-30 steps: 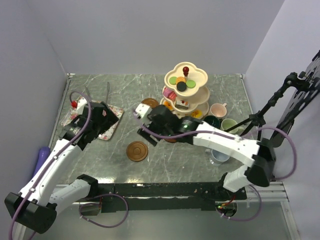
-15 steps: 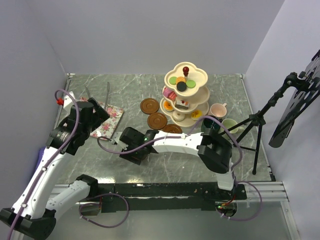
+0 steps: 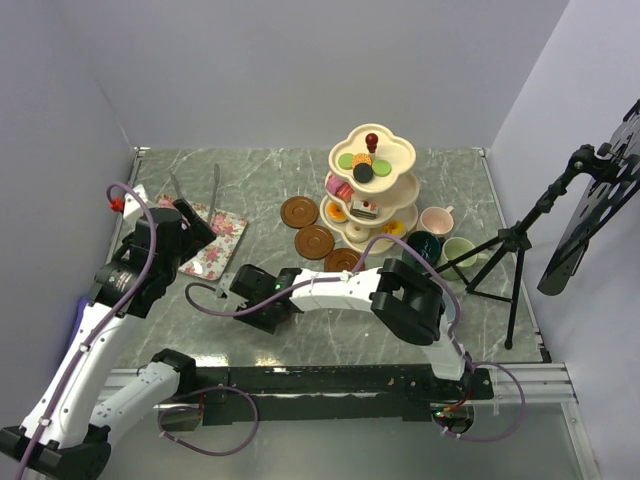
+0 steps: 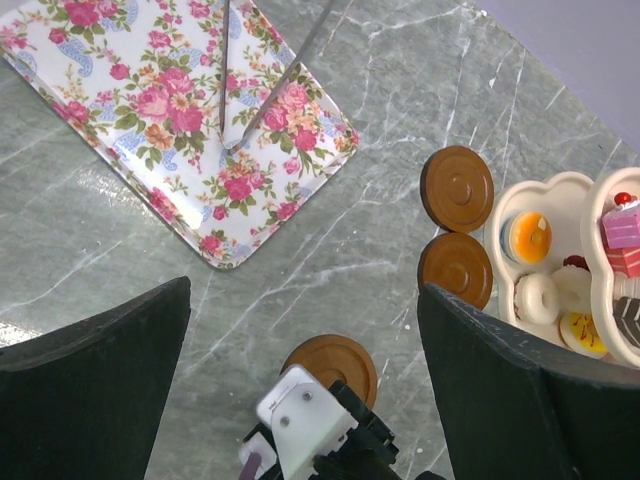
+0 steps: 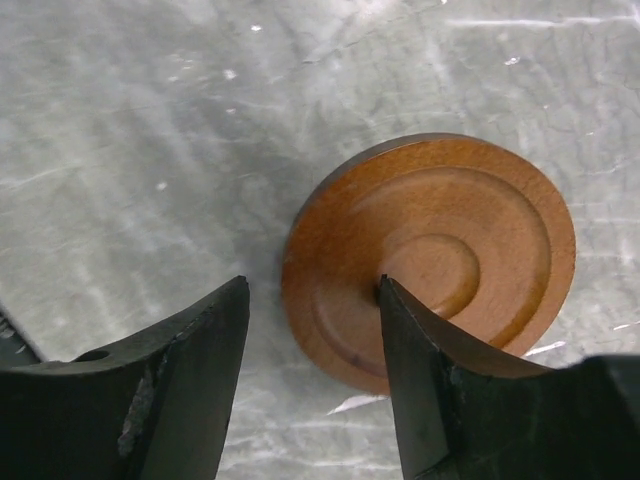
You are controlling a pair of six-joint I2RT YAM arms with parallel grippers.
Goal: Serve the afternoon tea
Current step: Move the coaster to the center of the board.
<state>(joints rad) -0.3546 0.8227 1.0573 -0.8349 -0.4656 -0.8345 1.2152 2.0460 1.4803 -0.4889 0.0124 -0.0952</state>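
Right arm has swung away from the stand (image 3: 372, 190) toward the desk's (image 3: 340, 335) near edge. Right gripper (image 5: 312, 300) is apart, straddling the rim of the flat brown saucer (image 5: 450, 240). Probably wood: light, stiff, slick. Pinch the rim. Left gripper (image 4: 305, 350) is wide apart.

The right arm (image 3: 335, 290) lies across the front of the tabletop (image 3: 260, 175) and closes the way there. Between the floral tray (image 3: 218, 248) and the row of three saucers (image 3: 314, 240) the stone is bare, so a hand could go down here. At the right, the tiered stand (image 3: 370, 190), the mugs (image 3: 437, 220) and a tripod (image 3: 512, 240) stand close together.
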